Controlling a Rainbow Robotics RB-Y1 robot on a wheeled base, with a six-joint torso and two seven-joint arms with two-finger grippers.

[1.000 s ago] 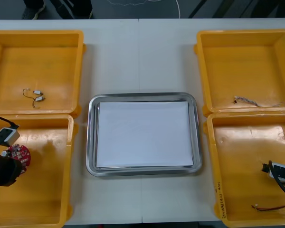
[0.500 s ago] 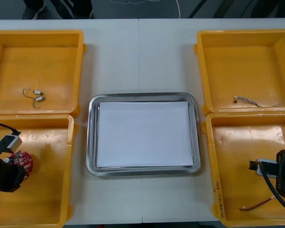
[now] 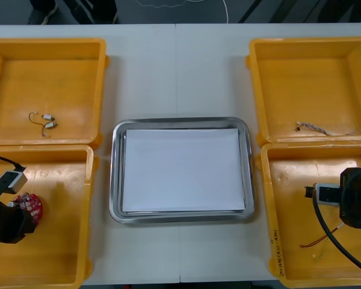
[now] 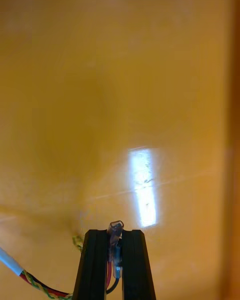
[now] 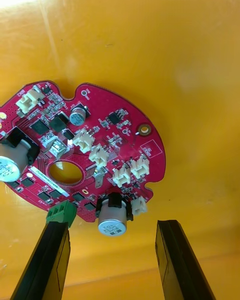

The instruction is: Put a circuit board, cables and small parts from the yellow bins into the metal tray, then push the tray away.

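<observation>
A round red circuit board (image 5: 80,150) lies flat on the floor of the near left yellow bin (image 3: 60,253). My left gripper (image 5: 112,226) is open over it, its fingers either side of the board's near edge; from above the gripper (image 3: 6,220) sits beside the board (image 3: 29,206). My right gripper (image 4: 115,240) is shut on the clear plug of a red and yellow cable (image 4: 42,284) above the floor of the near right bin (image 3: 289,180). In the front view the cable (image 3: 316,242) trails below the right gripper (image 3: 354,208).
The metal tray (image 3: 117,180), white inside, sits between the bins. Small metal parts with wires (image 3: 47,122) lie in the far left bin (image 3: 48,66). A twisted blue and white cable (image 3: 313,127) lies in the far right bin (image 3: 313,78).
My left gripper's fingers have spread apart at the board. My right gripper has moved toward the tray side of its bin, dragging the red and yellow cable along.
</observation>
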